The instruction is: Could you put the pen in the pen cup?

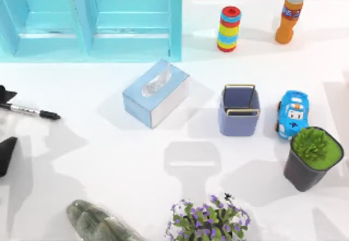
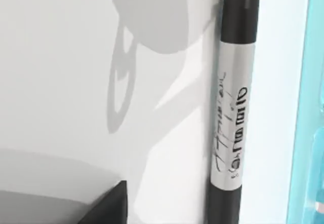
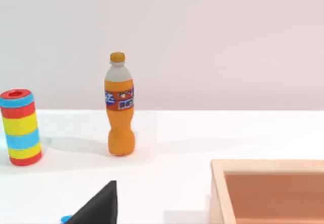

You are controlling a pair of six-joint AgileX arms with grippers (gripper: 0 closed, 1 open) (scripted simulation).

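- Hovering at the table's (image 1: 109, 159) far left edge: left gripper (image 1: 5, 124), fingers spread apart, clamping nothing.
- Lying flat on the white tabletop between those fingers, nearer the upper one in the top view: pen (image 1: 30, 111), its printed silver barrel showing close up in the left wrist view.
- Sitting near the centre, turned at an angle: tissue box (image 1: 155, 92).
- Standing upright to the right of the box, well apart from the pen: blue cup (image 1: 239, 113), with a toy car (image 1: 293, 114) just beside it.
- Facing an orange bottle (image 3: 119, 107): right gripper (image 3: 101, 206), apart or together cannot be told.
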